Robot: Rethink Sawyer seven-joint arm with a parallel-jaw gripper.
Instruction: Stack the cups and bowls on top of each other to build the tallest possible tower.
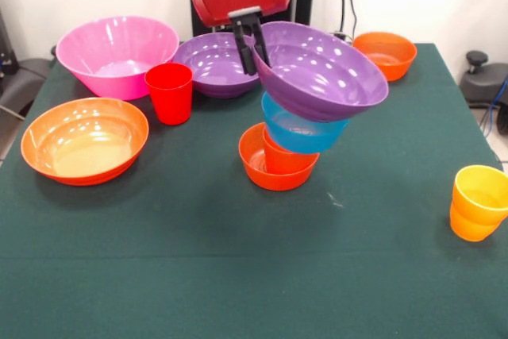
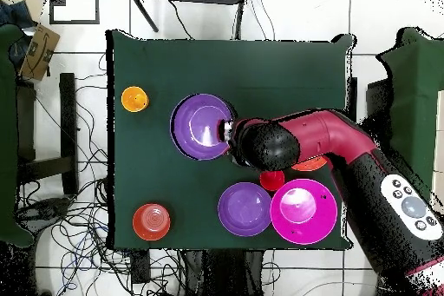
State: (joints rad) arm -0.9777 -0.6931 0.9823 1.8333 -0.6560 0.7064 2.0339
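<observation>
Nearest the front-view camera, on the green tabletop (image 1: 238, 275), sits the yellow-orange cup (image 1: 479, 202) out at the right edge, well apart from everything else; it looks like one cup nested in another, though that is hard to tell. From overhead it shows as a small orange disc (image 2: 134, 99).

Moving back, here is the tower (image 1: 305, 117) in the middle. A small orange bowl (image 1: 274, 168) sits at the bottom with an orange cup (image 1: 278, 156) standing in it, a blue bowl (image 1: 305, 129) rests on the cup, and a wide purple bowl (image 1: 321, 69) rides on top, tilted hard, its open face leaning toward the camera. The end effector (image 1: 252, 41) comes down from the red arm (image 2: 329, 141) and its dark fingers (image 1: 246, 49) pinch the purple bowl's far left rim, one finger inside, one outside. Overhead, that bowl (image 2: 204, 126) covers the pile beneath it.

To the left at about the same depth lies the large orange bowl (image 1: 85, 140), upright. Behind it stands the red cup (image 1: 170, 93), just in front of the gap between the large pink bowl (image 1: 117, 55) and a second purple bowl (image 1: 213, 63). Far right, near the back edge, sits another small orange bowl (image 1: 385, 53).
</observation>
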